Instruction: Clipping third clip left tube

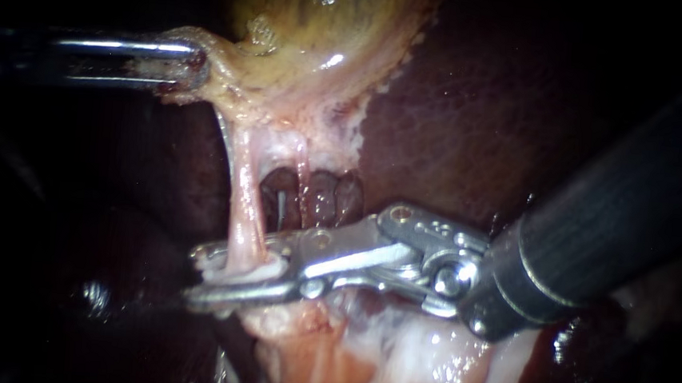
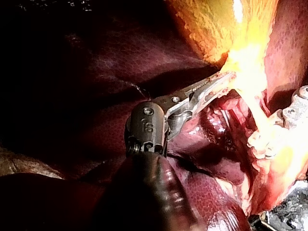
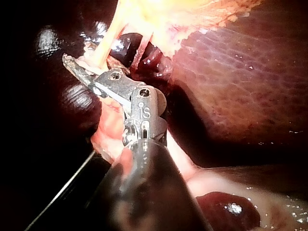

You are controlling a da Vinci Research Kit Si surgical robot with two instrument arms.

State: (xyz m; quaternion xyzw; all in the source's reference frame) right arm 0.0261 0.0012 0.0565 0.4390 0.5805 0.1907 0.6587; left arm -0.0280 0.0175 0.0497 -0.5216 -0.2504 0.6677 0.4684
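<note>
Endoscope view: right instrument (image 1: pixel 205 274) clamps the left tube (image 1: pixel 246 201).

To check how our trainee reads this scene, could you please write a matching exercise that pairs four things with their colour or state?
Things:
1. left instrument
2. right instrument
3. gallbladder
4. liver

Colour or state:
A. yellow-green
B. jaws shut on the left tube
C. dark red-brown
D. jaws shut on the gallbladder's lower edge

Pairs: 1-D, 2-B, 3-A, 4-C.
</note>
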